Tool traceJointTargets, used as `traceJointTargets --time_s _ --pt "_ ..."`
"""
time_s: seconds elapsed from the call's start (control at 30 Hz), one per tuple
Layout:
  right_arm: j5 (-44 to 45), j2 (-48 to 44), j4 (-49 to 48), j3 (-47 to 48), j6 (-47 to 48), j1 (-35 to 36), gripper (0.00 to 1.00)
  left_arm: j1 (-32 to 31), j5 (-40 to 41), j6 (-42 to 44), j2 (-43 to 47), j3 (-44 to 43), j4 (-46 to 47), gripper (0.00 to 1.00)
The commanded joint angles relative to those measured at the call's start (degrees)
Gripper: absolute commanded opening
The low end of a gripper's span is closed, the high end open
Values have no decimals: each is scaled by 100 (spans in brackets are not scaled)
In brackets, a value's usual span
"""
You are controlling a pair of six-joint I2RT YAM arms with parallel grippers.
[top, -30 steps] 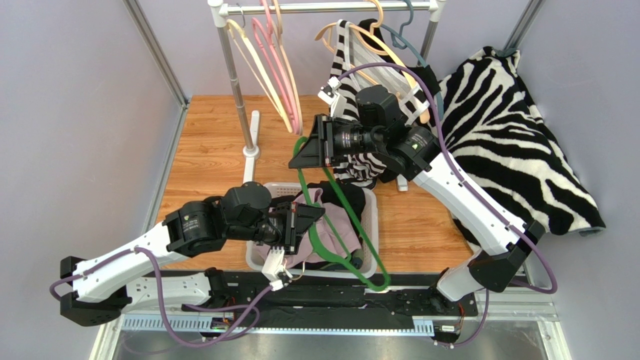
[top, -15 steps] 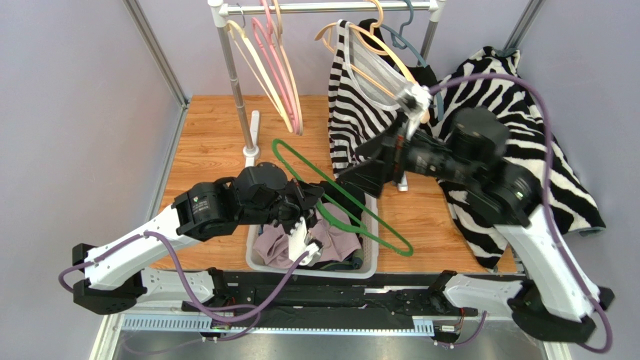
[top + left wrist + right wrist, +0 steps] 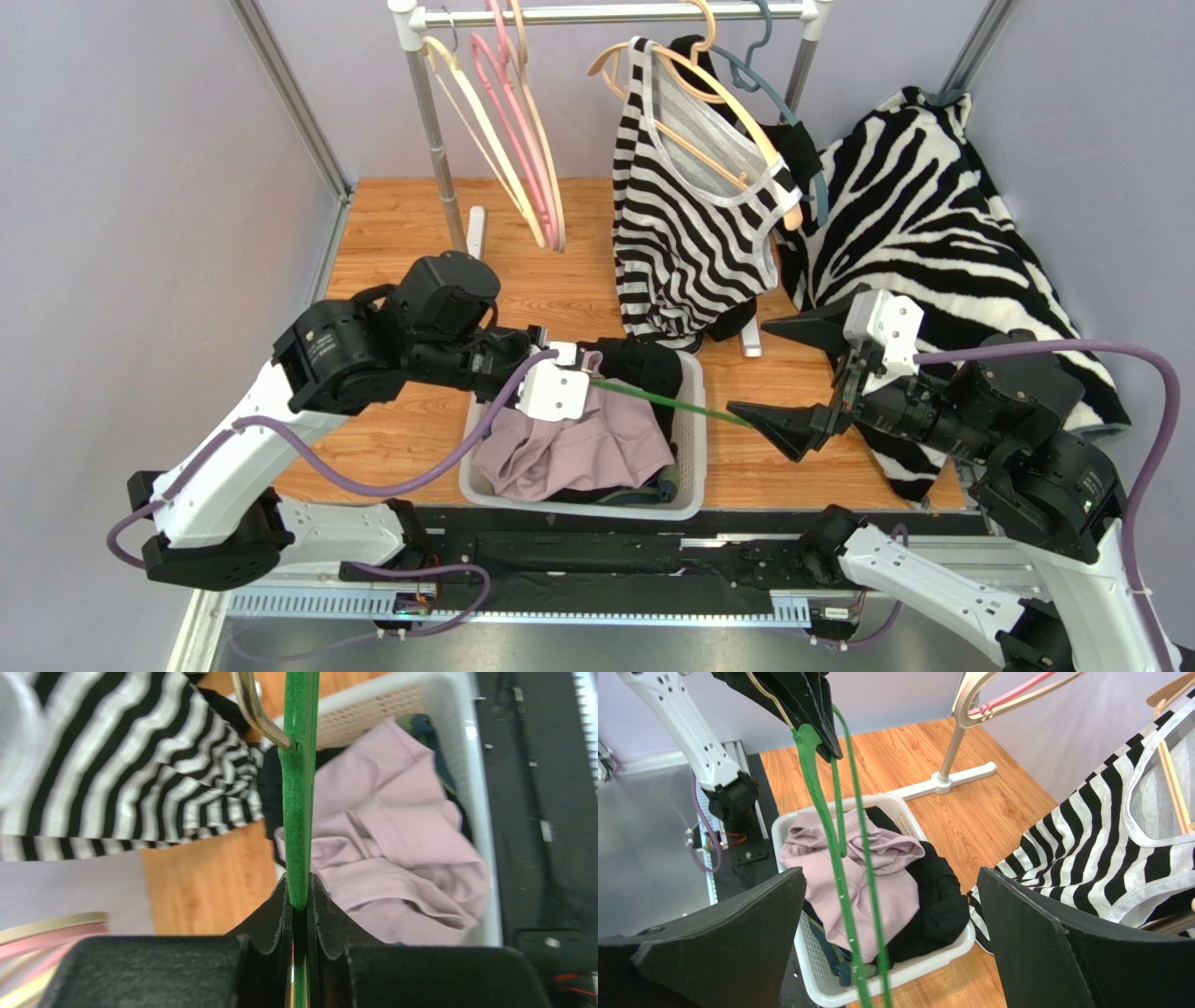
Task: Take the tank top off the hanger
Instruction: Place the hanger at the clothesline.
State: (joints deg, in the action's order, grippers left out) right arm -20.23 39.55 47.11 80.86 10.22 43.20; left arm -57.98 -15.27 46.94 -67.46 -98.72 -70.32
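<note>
My left gripper (image 3: 572, 375) is shut on the neck of a bare green hanger (image 3: 671, 403) and holds it above the white basket (image 3: 694, 420), its frame pointing right. In the left wrist view the jaws (image 3: 300, 896) pinch the green bar (image 3: 298, 812) just below its metal hook (image 3: 256, 710). Wide open, my right gripper (image 3: 790, 378) sits at the hanger's far end; its fingers straddle the green wires (image 3: 840, 875) without touching. A black-and-white striped tank top (image 3: 687, 238) hangs on a tan hanger on the rail. A mauve garment (image 3: 575, 448) lies in the basket.
The clothes rack's pole (image 3: 435, 140) and foot (image 3: 470, 259) stand at the back left, with pink and yellow hangers (image 3: 512, 126) on the rail. A zebra-print cloth (image 3: 954, 252) covers the right side. Dark clothing (image 3: 941, 896) fills the basket beside the mauve garment.
My right gripper let go of the hanger, opened wide and drew back to the right. My left arm held the green hanger above the basket and swung it level.
</note>
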Motion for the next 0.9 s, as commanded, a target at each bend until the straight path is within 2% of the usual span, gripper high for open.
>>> traceJointTargets --time_s 0.0,0.07,0.3,0.47,0.87 --pt "-349 306 87 228 472 4 100 41 -827 -677 -127 -94 -482 0" --pt "-481 413 44 211 516 4 99 41 -978 -747 -267 -209 -727 0" --pt "-711 826 -62 263 604 373 82 102 -1215 -950 -610 -622 -1027 0" --pt "-219 1081 395 387 850 1075 81 190 -1260 -1020 -900 -886 -1097 0" --pt "-192 1143 896 211 596 1138 72 199 -1207 -844 -944 -912 -922 0"
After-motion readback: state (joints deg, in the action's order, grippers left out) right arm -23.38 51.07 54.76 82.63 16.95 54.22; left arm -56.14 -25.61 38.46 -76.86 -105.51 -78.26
